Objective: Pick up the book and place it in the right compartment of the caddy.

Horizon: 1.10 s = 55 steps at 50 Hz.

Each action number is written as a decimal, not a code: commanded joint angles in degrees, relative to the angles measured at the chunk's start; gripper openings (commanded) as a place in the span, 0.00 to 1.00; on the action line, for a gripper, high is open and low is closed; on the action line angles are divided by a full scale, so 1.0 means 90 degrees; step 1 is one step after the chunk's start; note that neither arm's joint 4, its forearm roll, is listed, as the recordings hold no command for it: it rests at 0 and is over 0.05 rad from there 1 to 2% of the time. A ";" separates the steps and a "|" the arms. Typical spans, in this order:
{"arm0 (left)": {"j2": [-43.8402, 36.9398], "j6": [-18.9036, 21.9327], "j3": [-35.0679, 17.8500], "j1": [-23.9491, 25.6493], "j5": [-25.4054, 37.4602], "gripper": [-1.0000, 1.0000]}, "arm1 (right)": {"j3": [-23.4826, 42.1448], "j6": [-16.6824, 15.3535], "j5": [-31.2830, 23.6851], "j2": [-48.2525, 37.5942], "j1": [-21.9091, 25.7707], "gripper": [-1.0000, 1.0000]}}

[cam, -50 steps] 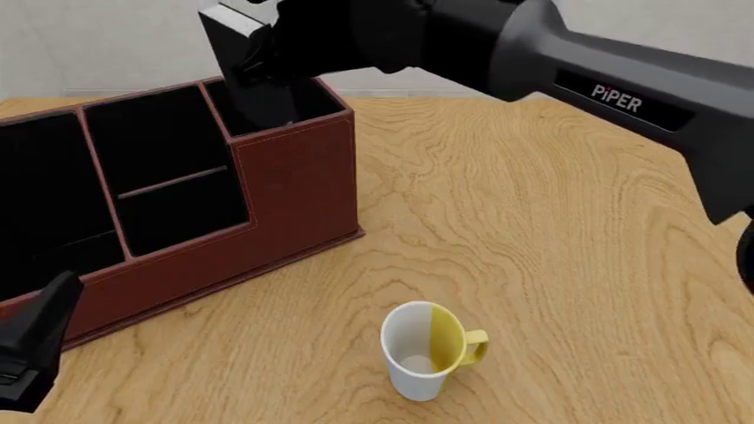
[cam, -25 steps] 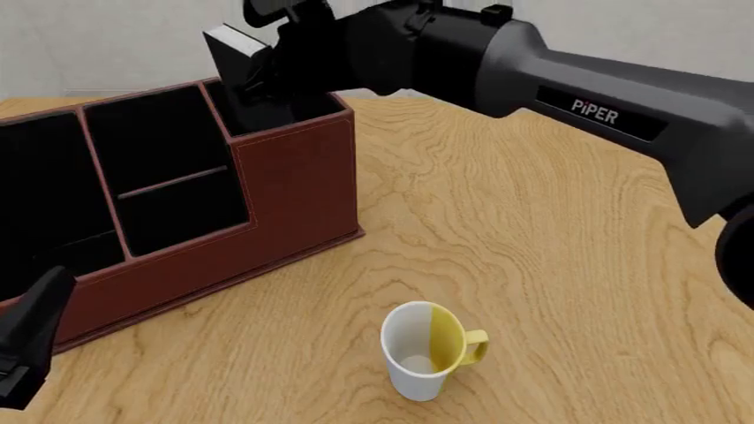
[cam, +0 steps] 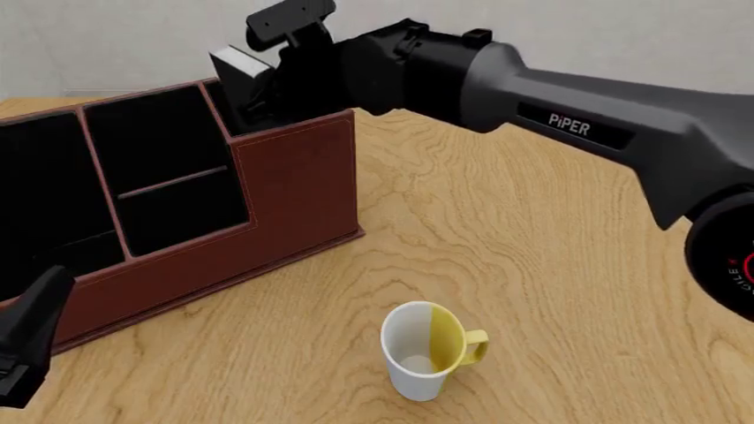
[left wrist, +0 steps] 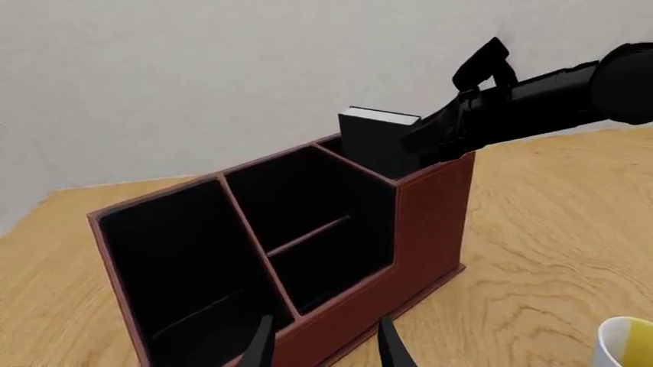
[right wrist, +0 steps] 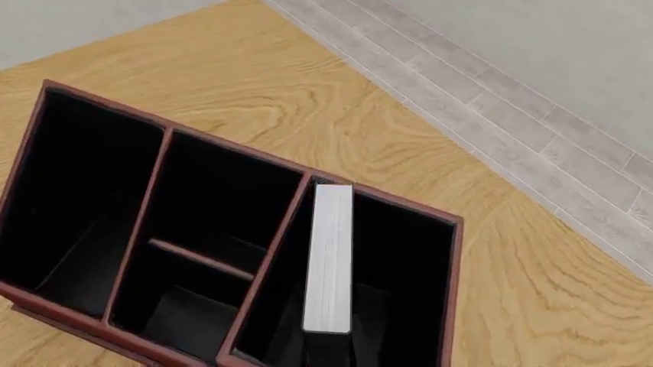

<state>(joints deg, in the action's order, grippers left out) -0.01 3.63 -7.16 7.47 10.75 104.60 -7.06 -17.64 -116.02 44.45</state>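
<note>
The black book (cam: 239,69) with its white page edge (right wrist: 329,256) stands upright in the right compartment (right wrist: 400,283) of the reddish-brown caddy (cam: 295,190), against the divider, its top sticking out above the rim. My right gripper (cam: 268,88) reaches over that compartment from the right and grips the book; its fingertips are hidden. In the left wrist view the book (left wrist: 375,141) shows above the caddy (left wrist: 429,222). My left gripper (left wrist: 324,348) hangs open near the caddy's low front left corner, holding nothing.
A white and yellow mug (cam: 426,349) stands upright on the wooden table in front of the caddy, to its right. The caddy's middle shelved section (cam: 171,177) and left section (cam: 41,203) are black inside. A pale wall runs behind the table.
The right gripper has come down with the book, which now sits lower in the right compartment. The right arm shifted slightly left. The left gripper and mug stayed put.
</note>
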 commanded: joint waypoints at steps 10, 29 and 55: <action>0.0000 0.0000 -0.0044 -0.0018 0.0039 1.00 | 0.0064 0.0154 0.0098 -0.0076 -0.0046 0.00; 0.0000 0.0003 0.0020 -0.0017 -0.0016 1.00 | 0.0086 0.0157 0.0066 -0.0063 -0.0045 0.00; 0.0000 -0.0003 0.0009 -0.0026 -0.0012 1.00 | 0.0111 0.0142 0.0032 -0.0054 -0.0004 1.00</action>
<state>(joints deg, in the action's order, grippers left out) -0.01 3.64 -6.85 7.25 10.41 105.40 -5.92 -17.24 -116.64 44.29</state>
